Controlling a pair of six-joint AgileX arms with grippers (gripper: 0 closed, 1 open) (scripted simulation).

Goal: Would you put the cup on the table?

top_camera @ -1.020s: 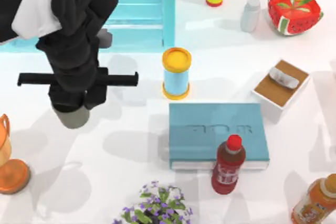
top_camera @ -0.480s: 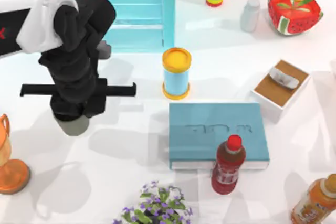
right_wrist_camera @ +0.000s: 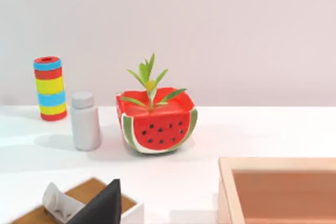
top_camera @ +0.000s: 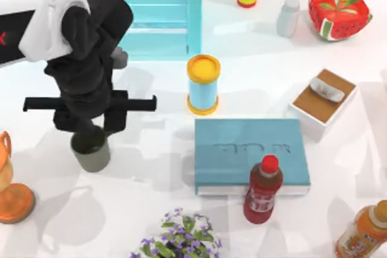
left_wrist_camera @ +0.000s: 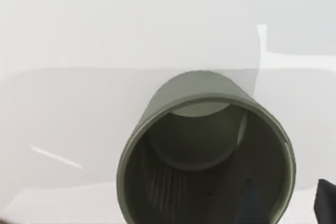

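Observation:
The cup [top_camera: 92, 153], a dark grey-green tumbler, stands upright on the white table [top_camera: 151, 209] at the left, just below my left arm's black wrist. My left gripper [top_camera: 91, 139] hangs over the cup's rim and is open. In the left wrist view I look down into the cup [left_wrist_camera: 199, 145]; the left gripper [left_wrist_camera: 286, 205] straddles the wall, one finger inside and one outside, with a gap on each side. A dark part of my right gripper [right_wrist_camera: 100, 208] shows low in the right wrist view.
A blue canister with a yellow lid [top_camera: 203, 84] and a teal book [top_camera: 251, 152] lie right of the cup. A red bottle [top_camera: 263, 188] stands in front of the book. The light-blue cabinet [top_camera: 157, 10] is behind, an orange object [top_camera: 12, 200] at far left, flowers [top_camera: 178, 237] in front.
The left arm came down with the cup and set it on the table. The cup now shows more fully below the wrist, and the fingers stand off its wall.

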